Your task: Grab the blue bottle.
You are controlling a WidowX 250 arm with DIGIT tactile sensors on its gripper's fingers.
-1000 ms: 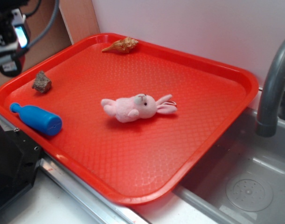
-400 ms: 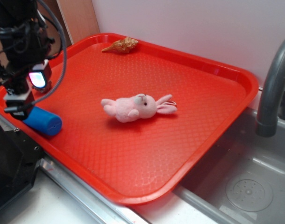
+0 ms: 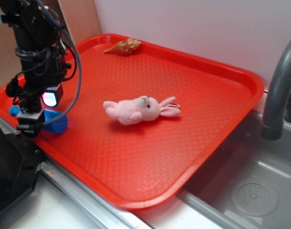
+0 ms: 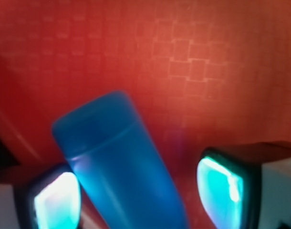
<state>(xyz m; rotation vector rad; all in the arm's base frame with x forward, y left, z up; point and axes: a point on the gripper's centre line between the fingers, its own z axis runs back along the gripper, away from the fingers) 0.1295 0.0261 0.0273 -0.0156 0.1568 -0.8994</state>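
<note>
Sitting on the red tray [image 3: 193,95], pretty much lined up. Hanging low over the near-left corner with the fingers [image 4: 57,200] spread wide, not gripping anything yet. Lying flat between them: the blue bottle [image 4: 121,162], crowding the left finger, a clear gap to the right one. Looking like the approach is done; closing and lifting left to do. Maybe needing a small nudge to centre first.
</note>
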